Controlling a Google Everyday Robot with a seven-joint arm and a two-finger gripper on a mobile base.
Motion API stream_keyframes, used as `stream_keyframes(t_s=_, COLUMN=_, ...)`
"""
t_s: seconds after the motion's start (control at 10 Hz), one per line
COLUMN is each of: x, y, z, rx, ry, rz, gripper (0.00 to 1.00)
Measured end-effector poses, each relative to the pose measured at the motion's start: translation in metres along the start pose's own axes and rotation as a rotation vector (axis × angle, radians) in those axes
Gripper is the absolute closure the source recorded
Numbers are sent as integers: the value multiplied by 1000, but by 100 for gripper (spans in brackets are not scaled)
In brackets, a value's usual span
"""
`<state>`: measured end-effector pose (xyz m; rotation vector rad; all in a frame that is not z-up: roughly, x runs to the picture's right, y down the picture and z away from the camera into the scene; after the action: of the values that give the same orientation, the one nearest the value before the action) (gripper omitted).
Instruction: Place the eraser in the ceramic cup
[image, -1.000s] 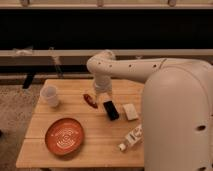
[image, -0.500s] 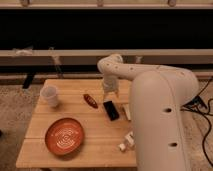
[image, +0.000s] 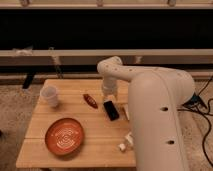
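The eraser (image: 111, 110) is a flat black slab lying on the wooden table (image: 80, 115), right of centre. The ceramic cup (image: 49, 95) is small, white and round and stands near the table's left back corner. My gripper (image: 106, 93) hangs at the end of the white arm just above the far end of the eraser. The arm's large white body covers the table's right side.
An orange patterned plate (image: 64, 135) lies at the front left. A small reddish-brown oblong thing (image: 90, 100) lies left of the eraser. A beige block (image: 127, 111) shows partly beside the arm. A white bottle (image: 125, 142), partly hidden by the arm, lies near the front edge.
The arm has swung right and the gripper has come over the eraser's far end. The objects on the table have not moved.
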<state>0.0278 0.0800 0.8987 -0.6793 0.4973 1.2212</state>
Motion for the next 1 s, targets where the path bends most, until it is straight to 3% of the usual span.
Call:
stream_keyframes(t_s=0.4, x=5, y=-5, z=23, rx=-2, ry=46, rz=31, gripper=35)
stream_keyframes(t_s=0.9, x=7, y=3, z=32, rx=-10, ry=86, rz=6, gripper=36)
stream_keyframes(t_s=1.0, x=7, y=6, z=33, rx=-9, ry=91, rz=-2, gripper=40)
